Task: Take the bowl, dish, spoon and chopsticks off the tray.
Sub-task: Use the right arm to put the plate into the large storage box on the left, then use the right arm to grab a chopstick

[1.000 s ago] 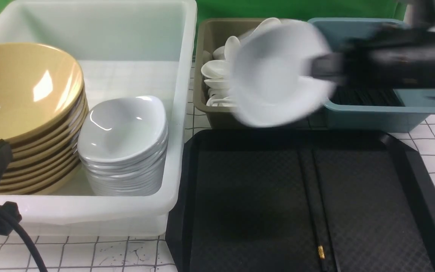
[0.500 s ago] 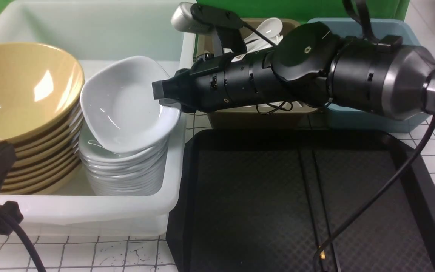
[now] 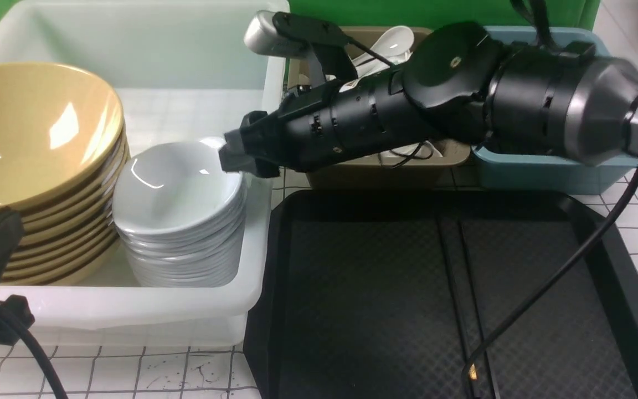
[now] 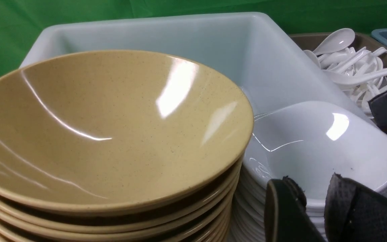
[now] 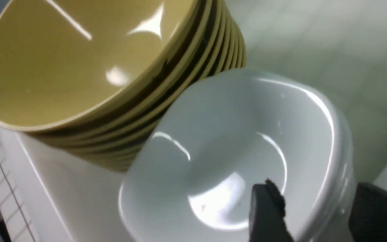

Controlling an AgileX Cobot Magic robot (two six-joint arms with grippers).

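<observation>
Your right claw (image 3: pixel 233 158), spread astride the rim of the white rounded-square dish (image 3: pixel 175 188) seated on its stack (image 3: pixel 186 255) in the white plastic tub (image 3: pixel 130 310), is finishing that drop, so lift clear and fetch the thin black chopsticks (image 3: pixel 463 277) lying on the black textured tray (image 3: pixel 363 288)

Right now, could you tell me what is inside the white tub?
The tub holds a stack of yellow bowls and, beside it, a stack of white dishes; the right gripper is at the top dish's rim. The floor beneath both is covered.
</observation>
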